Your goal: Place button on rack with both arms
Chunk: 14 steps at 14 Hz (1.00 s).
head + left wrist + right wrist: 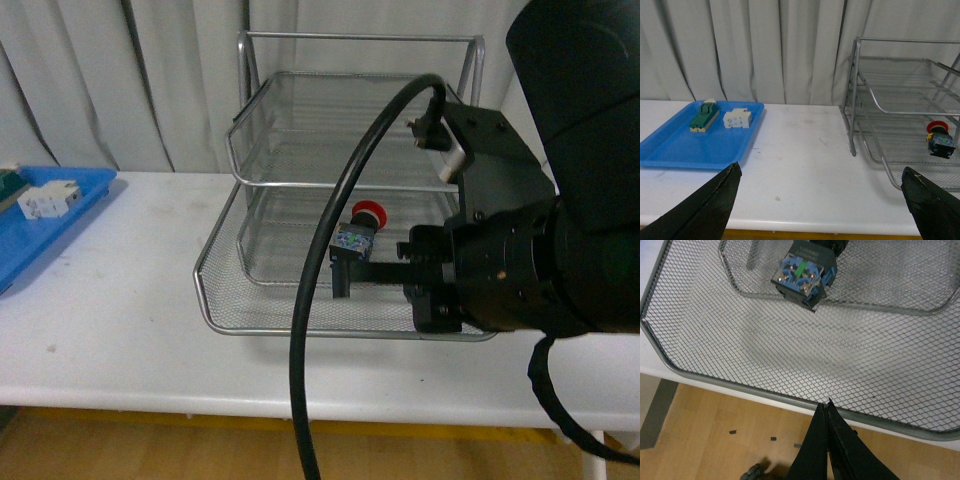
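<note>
1. A white table [120, 330] stands before pale curtains [765, 50] and bears everything else.
2. The silver wire-mesh rack with two stacked tiers [300, 331] stands on the table's right part, its open fronts towards the robot.
3. A flat blue plastic tray [685, 150] lies on the table well to the left of the rack.
4. The right gripper [342, 270] reaches into the front of the rack over the bottom tier. In the right wrist view its two black fingers [815, 450] are pressed together with nothing between them; a thick black cable [305, 330] loops in front of the arm.
5. The left gripper [820, 170] is held level in front of the table, facing the gap between tray and rack, its fingers spread wide and holding nothing.
6. The small push-button with a red mushroom cap and dark blocky body [360, 228] sits inside the rack, just above and beside the right gripper's fingers, apart from their tips in the right wrist view. Its long axis tilts: the cap points up and away towards the rack's back, the blue-terminalled base towards the robot. Which of the two tiers bears it I cannot tell.
7. A green-and-beige switch block [704, 116] and a white rectangular block [737, 119] lie side by side at the tray's far end.
</note>
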Tool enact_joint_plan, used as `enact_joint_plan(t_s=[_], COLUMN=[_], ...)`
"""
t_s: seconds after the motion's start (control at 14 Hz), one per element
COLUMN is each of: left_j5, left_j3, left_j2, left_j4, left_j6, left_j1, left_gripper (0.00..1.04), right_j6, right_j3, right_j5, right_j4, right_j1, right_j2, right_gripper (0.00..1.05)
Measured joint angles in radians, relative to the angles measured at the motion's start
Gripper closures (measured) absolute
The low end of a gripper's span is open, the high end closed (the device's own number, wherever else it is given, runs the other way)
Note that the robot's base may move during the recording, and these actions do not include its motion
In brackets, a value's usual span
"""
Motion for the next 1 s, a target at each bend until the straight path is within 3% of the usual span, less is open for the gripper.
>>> enact_joint_plan(t_s=[0.21,1.0], left_j5=[0.0,0.0], left_j3=[0.0,0.0], left_j2=[0.0,0.0], left_j4=[0.0,0.0], left_j6=[0.0,0.0], left_j1=[0.0,0.0], left_gripper=[0.07,0.07], right_j6=[0.039,0.002], right_j3=[-0.053,0.135], right_j5=[0.012,0.079], right_j4=[0.027,-0.025], right_j1=[0.076,0.021], right_j2=[0.068,0.241], right_gripper=[1.03,1.03])
